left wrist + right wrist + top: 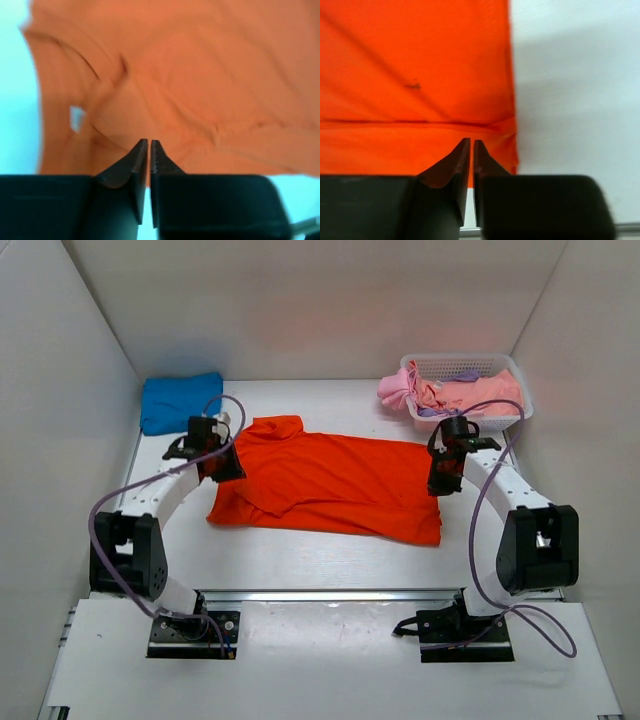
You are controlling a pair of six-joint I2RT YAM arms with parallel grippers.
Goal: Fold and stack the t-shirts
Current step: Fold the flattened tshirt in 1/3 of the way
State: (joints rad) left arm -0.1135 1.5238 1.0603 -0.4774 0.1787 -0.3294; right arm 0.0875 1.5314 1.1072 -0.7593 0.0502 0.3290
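Matt orange-red cloth t-shirt (340,485) on smooth white table (300,560).

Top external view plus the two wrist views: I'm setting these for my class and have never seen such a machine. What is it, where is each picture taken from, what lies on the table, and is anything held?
It is a pair of robot arms, the left arm and the right arm, bolted at the near edge of a white table. The wide picture comes from a fixed camera above and behind them. The other two come from a camera on each wrist, looking past the dark fingers of the left claw and the right claw. An orange-red t-shirt lies spread, partly folded, between the arms. A folded blue t-shirt sits far left. A white basket far right holds pink and lilac clothes. Both claws are closed over the orange shirt's ends; whether they pinch cloth is unclear.
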